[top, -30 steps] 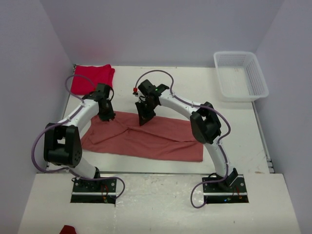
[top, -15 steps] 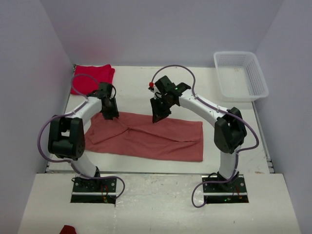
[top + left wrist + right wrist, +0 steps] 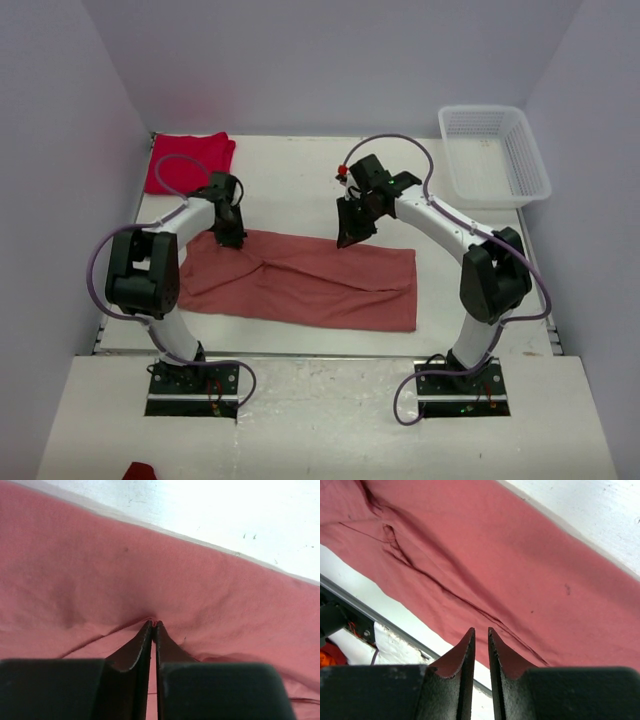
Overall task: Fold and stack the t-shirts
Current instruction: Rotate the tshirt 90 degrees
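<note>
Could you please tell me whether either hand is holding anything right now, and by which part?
The left hand pinches a small pucker of the salmon-pink t-shirt near its far edge. The right hand hangs above it, holding nothing.

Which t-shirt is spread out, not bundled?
The salmon-pink t-shirt, stretched long across the middle; the red t-shirt is a compact bundle in the far-left corner.

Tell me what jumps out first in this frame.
A salmon-pink t-shirt lies in a long band across the middle. The left arm's jaws pinch its far edge, and the right arm's jaws hover slightly apart nearby. A red t-shirt sits folded in the far left corner, and a white mesh basket stands far right.
</note>
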You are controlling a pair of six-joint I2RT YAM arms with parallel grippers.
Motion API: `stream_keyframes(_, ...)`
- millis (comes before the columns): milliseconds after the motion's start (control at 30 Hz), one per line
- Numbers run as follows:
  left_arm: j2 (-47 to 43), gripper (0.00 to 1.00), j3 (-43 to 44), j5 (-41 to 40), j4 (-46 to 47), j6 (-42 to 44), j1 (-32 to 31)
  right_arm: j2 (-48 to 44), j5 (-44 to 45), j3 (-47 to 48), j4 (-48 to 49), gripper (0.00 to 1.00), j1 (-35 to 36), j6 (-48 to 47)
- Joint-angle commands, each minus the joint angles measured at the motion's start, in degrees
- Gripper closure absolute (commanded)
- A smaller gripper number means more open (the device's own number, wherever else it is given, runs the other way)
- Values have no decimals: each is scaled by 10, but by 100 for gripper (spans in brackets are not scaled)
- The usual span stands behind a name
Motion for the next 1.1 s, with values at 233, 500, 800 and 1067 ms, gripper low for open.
stream_keyframes(233,-51,100,6,-6,-22,-3,-13,-25,3,-33,33,84,-1,-3)
stream_keyframes(500,-201,100,-101,41,-81,-104,-28,-38,4,-43,37,84,0,-4)
stream_keyframes(800,-476,93,-220,20,-130,-408,-204,-30,-18,-72,75,84,-3,0)
stream_keyframes(1067,-445,80,-153,-111,-192,-476,-332,-13,-27,-40,72,83,-6,-3)
